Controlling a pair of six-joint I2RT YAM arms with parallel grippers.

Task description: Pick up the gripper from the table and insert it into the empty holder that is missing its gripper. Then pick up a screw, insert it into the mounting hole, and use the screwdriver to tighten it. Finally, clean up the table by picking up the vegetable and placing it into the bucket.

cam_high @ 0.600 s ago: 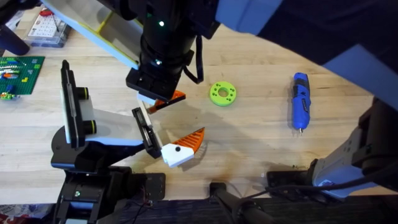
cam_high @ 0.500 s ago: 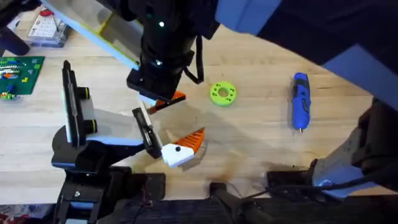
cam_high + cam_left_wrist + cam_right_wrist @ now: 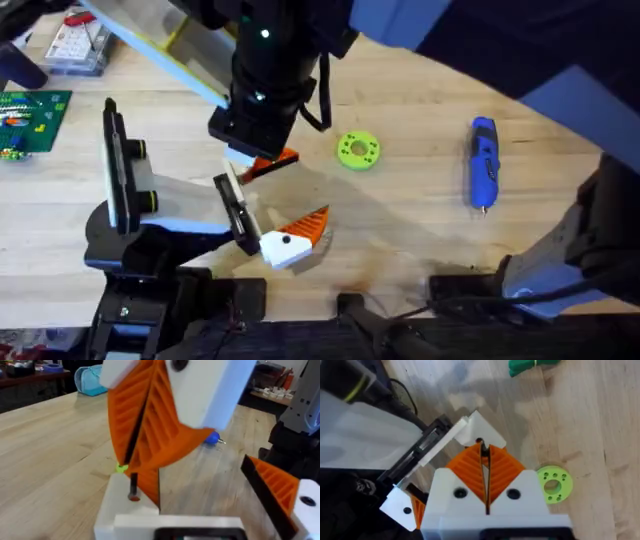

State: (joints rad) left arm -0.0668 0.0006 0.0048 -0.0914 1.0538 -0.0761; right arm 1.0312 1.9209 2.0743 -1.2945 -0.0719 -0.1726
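Observation:
The gripper's white base block (image 3: 125, 505) sits at one end of the holder's black slotted bracket (image 3: 232, 212), its orange finger (image 3: 283, 157) pointing away. My right gripper (image 3: 482, 452) hangs just above it, shut on a black screw (image 3: 133, 489) whose tip is at the block's hole. The alike finger with the black dot (image 3: 295, 240) sits at the bracket's other end. The bracket ends my left arm, and the two fingers of its left gripper (image 3: 305, 185) stand wide apart. The screwdriver (image 3: 483, 162) lies to the right. The vegetable (image 3: 530, 365) lies beyond the ring. The bucket is at the table's far edge.
A lime-green ring with holes (image 3: 357, 150) lies between the holder and the screwdriver. A green board (image 3: 30, 118) and a small box (image 3: 72, 48) sit at the table's (image 3: 420, 220) far left. The right arm's upper part looms dark across the top right.
The right gripper with the screw and the holder have both shifted very slightly to the right. The grip has not changed.

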